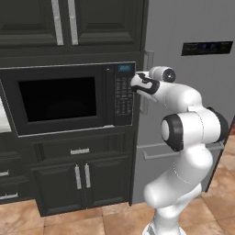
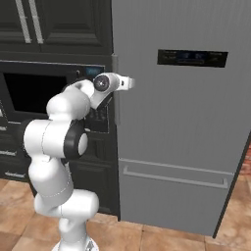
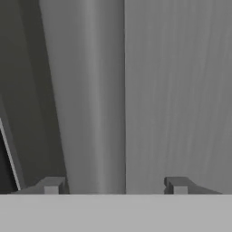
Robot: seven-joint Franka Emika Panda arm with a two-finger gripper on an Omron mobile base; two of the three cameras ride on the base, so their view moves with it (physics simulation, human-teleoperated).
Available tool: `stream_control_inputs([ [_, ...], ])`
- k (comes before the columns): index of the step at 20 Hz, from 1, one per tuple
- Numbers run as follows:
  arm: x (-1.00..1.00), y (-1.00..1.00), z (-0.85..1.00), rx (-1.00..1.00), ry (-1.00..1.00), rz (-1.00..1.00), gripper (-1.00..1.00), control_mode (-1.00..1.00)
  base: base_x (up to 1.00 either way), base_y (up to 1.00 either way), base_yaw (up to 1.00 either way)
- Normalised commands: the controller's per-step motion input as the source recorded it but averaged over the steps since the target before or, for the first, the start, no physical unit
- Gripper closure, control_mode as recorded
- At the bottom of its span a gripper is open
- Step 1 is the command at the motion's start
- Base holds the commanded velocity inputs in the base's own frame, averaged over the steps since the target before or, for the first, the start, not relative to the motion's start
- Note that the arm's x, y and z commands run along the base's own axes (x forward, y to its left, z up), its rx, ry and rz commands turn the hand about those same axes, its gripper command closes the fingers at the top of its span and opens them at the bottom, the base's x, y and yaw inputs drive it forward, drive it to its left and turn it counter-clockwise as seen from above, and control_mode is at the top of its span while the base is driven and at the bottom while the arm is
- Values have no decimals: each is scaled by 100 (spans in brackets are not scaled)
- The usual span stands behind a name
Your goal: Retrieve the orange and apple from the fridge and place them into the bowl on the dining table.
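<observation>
1. Pincer (image 3: pixel 113 186) is raised at the fridge's (image 2: pixel 186 147) left edge; in the hand view its two fingertips (image 3: pixel 50 186) stand apart, one on each side of the long upright handle (image 3: pixel 90 99), with gaps on both sides and nothing clamped.
2. Fridge door is closed. Its grey face fills the right half of the hand view; the black display panel (image 2: pixel 192 58) sits high on the door, right of the pincer.
3. Handle runs vertically along the door's left edge (image 1: pixel 148 82), just beside the dark cabinet column.
4. Room: tight on the left, where the black microwave (image 1: pixel 69 98) and its keypad (image 1: pixel 123 94) adjoin the fridge edge; open tiled floor (image 2: pixel 147 238) lies in front.
5. Lower drawer handle (image 2: pixel 174 176) crosses the fridge horizontally, well below the pincer.
6. Dark cabinets (image 1: pixel 82 181) stand above and below the microwave.
</observation>
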Motion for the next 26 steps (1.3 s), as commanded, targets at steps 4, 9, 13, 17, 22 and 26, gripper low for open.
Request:
stream_control_inputs([
  [4,16,0,3,0,11,0,100,-100,0,0,0],
  [9,-18,0,30,0,10,0,100,-100,0,0,0],
  [13,-45,0,37,0,7,0,100,-100,0,0,0],
  [17,-68,-11,33,0,3,0,100,-100,0,0,0],
  [22,-100,-86,28,10,0,0,100,-100,0,0,0],
  [26,-100,-100,30,18,3,-2,100,-100,0,0,0],
])
